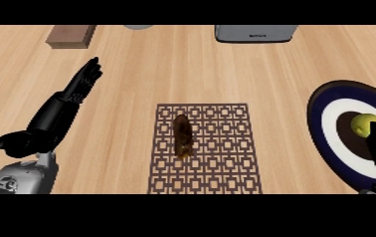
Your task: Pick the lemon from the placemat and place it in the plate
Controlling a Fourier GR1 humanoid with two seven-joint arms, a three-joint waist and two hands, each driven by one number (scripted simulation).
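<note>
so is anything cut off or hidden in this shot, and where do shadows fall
In the head view, the plate is cropped by the right edge, with the lemon on it partly hidden by a dark sliver at that edge. The grey appliance and wooden block are cut by the top edge. The brown item casts only a faint shadow on the placemat. The left hand shows fully.

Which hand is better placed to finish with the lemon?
Right. The lemon lies in the plate at the right edge, beside the right hand; the left hand rests open far left.
</note>
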